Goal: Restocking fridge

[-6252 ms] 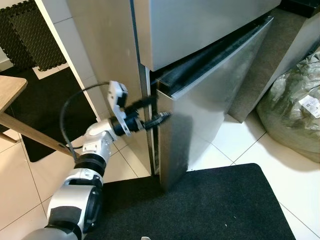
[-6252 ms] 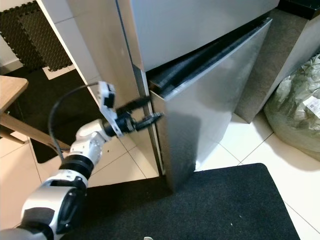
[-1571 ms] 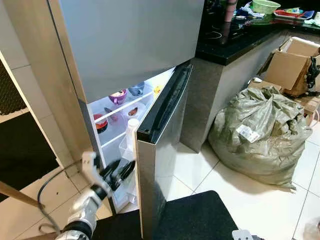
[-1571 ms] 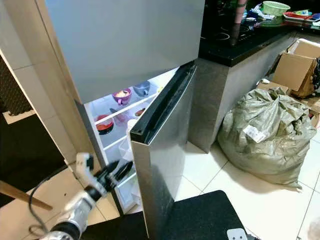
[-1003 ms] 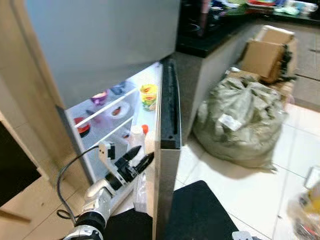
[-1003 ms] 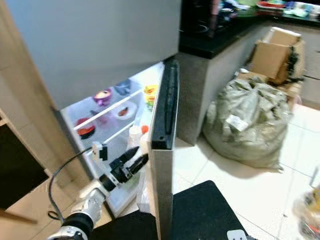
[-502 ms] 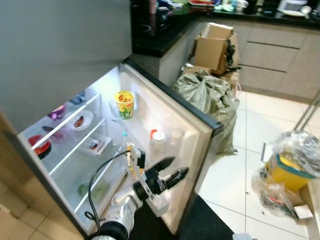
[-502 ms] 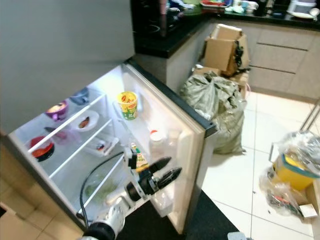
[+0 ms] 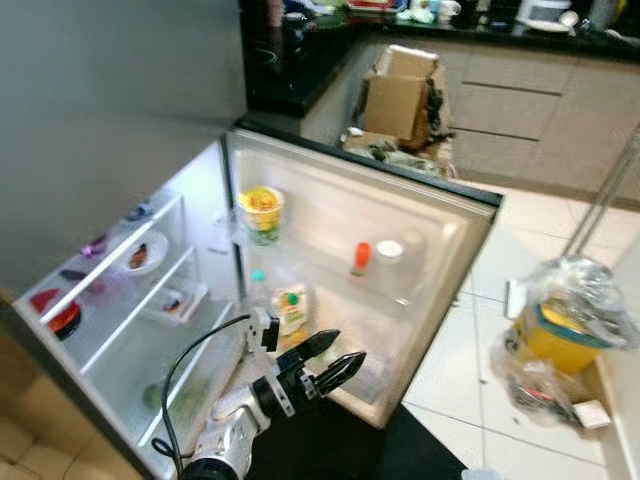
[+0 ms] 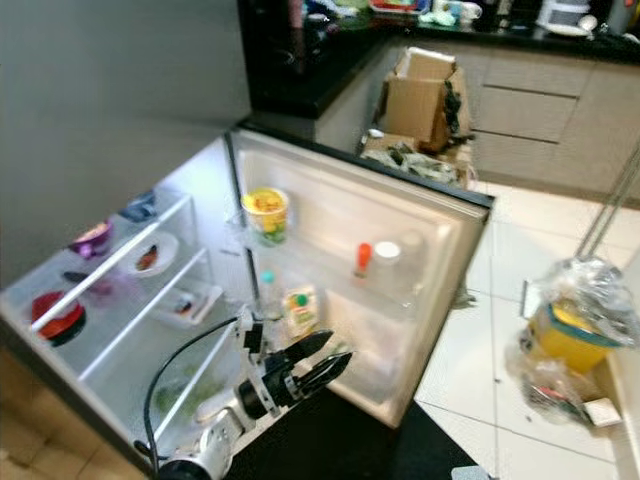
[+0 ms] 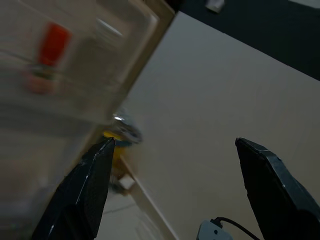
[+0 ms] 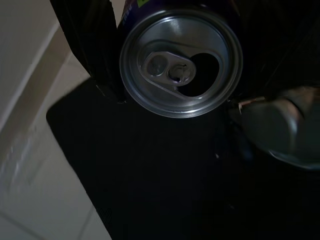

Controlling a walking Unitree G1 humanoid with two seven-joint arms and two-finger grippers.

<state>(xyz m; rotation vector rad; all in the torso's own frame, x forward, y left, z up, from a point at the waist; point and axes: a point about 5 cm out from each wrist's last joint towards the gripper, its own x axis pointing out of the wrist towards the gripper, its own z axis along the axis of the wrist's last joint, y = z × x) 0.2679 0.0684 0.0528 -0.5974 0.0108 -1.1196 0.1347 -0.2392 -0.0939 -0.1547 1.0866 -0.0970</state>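
Note:
The fridge's lower door (image 9: 455, 235) stands swung wide, its inner racks facing me. They hold a yellow noodle cup (image 9: 262, 213), a red-capped bottle (image 9: 361, 258), a white-capped bottle (image 9: 388, 250) and a small carton (image 9: 292, 306). My left gripper (image 9: 335, 356) is open with nothing in it, low in front of the door's bottom rack; its wrist view shows the spread fingers (image 11: 85, 195) and the blurred red cap (image 11: 54, 42). The lit shelves (image 9: 120, 300) carry bowls and plates. My right gripper (image 12: 175, 92) is shut on an opened drink can (image 12: 165, 50), hanging over the black mat.
A black floor mat (image 9: 330, 450) lies before the fridge. A cardboard box (image 9: 400, 95) and a black counter (image 9: 290, 70) stand behind the door. A clear plastic bag holding a yellow tub (image 9: 555, 330) sits on the tiles at right.
The fridge door has swung further out to fully open, and the camera has shifted. My left gripper stays open, now low by the door's bottom rack.

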